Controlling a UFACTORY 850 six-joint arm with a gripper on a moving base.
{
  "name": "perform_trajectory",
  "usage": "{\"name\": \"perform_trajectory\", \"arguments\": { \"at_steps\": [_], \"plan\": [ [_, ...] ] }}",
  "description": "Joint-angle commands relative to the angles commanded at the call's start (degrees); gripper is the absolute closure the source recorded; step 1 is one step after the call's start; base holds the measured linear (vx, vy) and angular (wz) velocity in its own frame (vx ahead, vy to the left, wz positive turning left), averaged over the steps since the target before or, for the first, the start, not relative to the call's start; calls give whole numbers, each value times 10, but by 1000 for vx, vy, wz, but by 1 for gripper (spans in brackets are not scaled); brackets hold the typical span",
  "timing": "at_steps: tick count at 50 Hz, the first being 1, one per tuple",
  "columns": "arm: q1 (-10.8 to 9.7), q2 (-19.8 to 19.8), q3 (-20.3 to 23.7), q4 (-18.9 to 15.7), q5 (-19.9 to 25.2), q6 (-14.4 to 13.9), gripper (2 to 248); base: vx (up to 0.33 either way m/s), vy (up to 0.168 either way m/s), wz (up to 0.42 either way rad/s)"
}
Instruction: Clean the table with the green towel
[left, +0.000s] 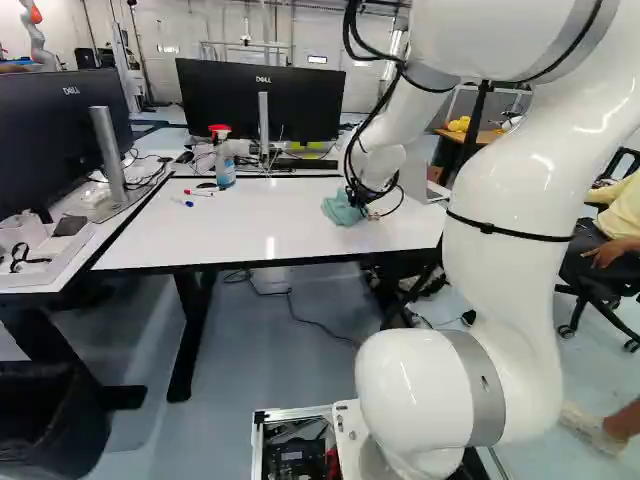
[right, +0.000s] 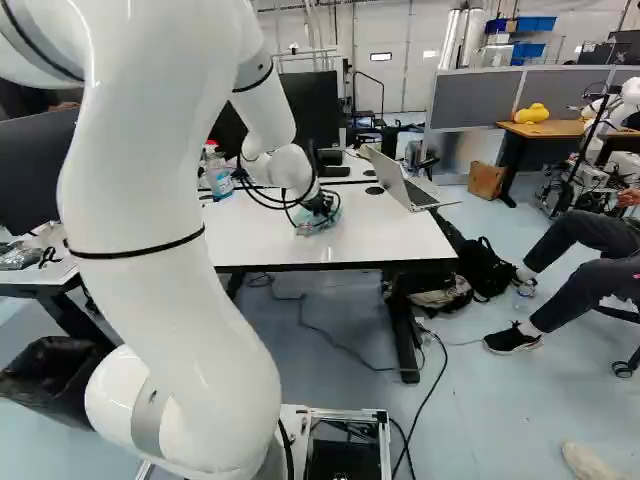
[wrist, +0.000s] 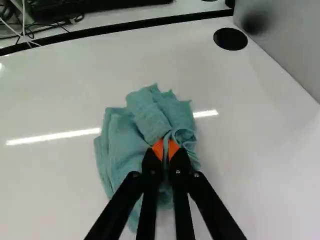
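In the left base view I see, on the glossy white rectangular table (left: 270, 235), a clear spray bottle with a red head and blue liquid (left: 224, 168), a slim red-and-white marker (left: 199, 192) and a short blue-and-white marker (left: 182, 202) near it; a wide black monitor (left: 255, 100) stands behind. The crumpled blue-green cloth towel (left: 342, 208) lies well to the right of those pens. In the right base view an open silver laptop (right: 408, 185) stands beyond the towel to its right, the nearest obstacle on that side (I'd mind that one), and my black two-fingered gripper (right: 320, 207) points down onto the cloth. In the wrist view a flat black disc (wrist: 230, 38) sits in the tabletop ahead; the towel is bunched, its folds heaped ahead of the orange pads (wrist: 158, 149), which are clenched on a pinch of it.
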Motion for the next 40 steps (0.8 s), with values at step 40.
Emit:
{"name": "perform_trajectory", "arguments": {
  "at_steps": [40],
  "plan": [
    [1, -62, -75, 0, 0, 0, 217, 0, 0, 0]
  ]
}}
